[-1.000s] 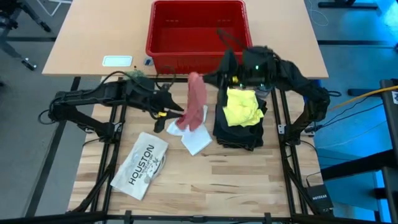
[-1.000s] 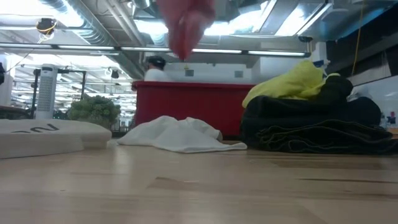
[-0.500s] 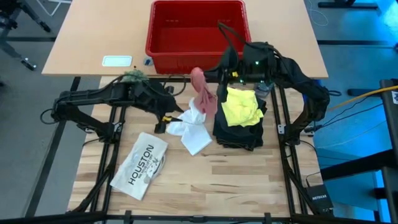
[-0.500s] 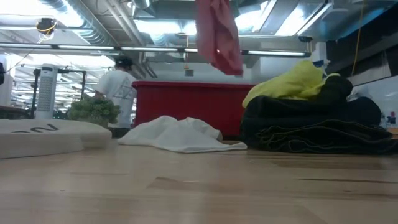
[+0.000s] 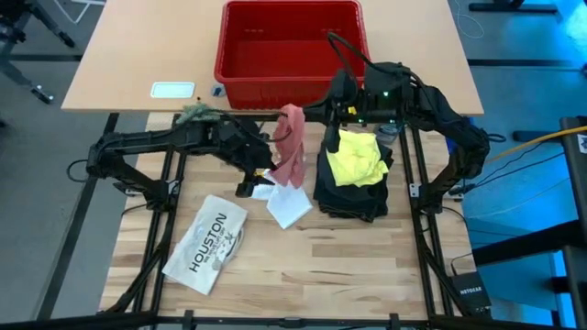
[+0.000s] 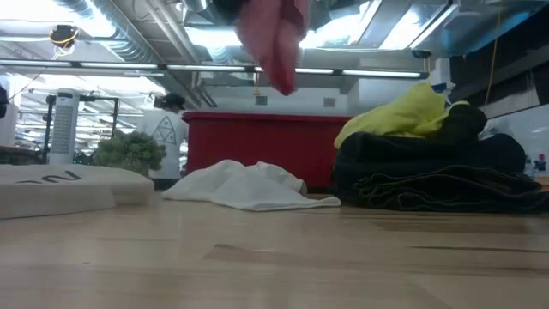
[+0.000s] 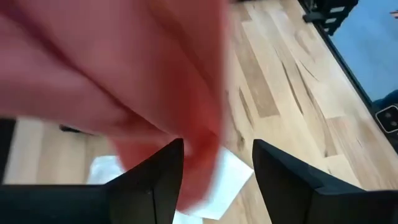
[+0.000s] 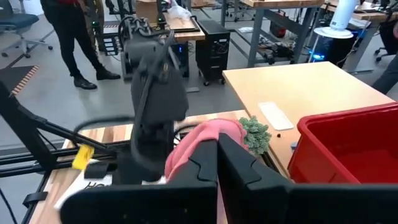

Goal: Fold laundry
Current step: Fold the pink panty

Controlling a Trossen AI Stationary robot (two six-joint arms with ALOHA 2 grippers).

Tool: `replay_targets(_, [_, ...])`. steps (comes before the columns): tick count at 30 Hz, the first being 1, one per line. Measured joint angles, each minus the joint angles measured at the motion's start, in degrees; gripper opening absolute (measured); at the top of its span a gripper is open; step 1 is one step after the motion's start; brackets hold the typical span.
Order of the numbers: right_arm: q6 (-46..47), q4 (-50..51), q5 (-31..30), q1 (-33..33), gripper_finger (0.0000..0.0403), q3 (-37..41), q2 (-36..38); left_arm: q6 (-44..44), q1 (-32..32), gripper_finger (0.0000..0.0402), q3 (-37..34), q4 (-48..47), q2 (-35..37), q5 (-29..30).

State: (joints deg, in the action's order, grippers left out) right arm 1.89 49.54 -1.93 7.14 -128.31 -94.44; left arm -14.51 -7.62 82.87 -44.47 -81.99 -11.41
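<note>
The right gripper (image 5: 295, 114) is pinching the pink cloth (image 5: 291, 149) by its top edge, dangling it just in front of the red basket (image 5: 286, 41). It looks light and floppy; the left gripper (image 7: 214, 165), fingers parted, is nearing its lower hem.

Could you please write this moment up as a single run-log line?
task: fold laundry | right claw: shut on pink cloth, held in the air | left claw: open beside it | white cloth: on table

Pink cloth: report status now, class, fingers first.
Right gripper shut on small pink cloth, hanging above the table. Left gripper fingers open beside its lower part. Crumpled white cloth lies below.
</note>
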Motion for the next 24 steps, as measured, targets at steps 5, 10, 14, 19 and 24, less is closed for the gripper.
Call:
replay_targets(5, [0.0, 0.02, -0.07, 0.02, 0.0, 0.0, 0.01, 1.84, -0.07, 0.0116, 0.0, 0.41, -4.69, 1.62])
replay_targets(10, [-0.02, 0.02, -0.16, 0.02, 0.0, 0.0, 0.01, 2.63, -0.04, 0.0011, 0.0, 4.83, -7.0, 1.52])
replay_targets(14, [-0.26, 0.04, -0.66, 0.01, 0.0, 0.0, 0.01, 3.21, 0.13, 0.0002, 0.0, 6.06, -6.77, 1.51])
replay_targets(19, [-0.59, 0.18, -1.14, 0.02, 0.0, 0.0, 0.01, 3.59, 0.13, 0.0001, 0.0, 4.61, -4.72, 2.9])
replay_targets(24, [-0.94, 2.28, -2.47, 0.0, 0.0, 0.0, 0.16, 4.04, 0.03, 0.0, 0.0, -1.18, -0.46, 11.36])
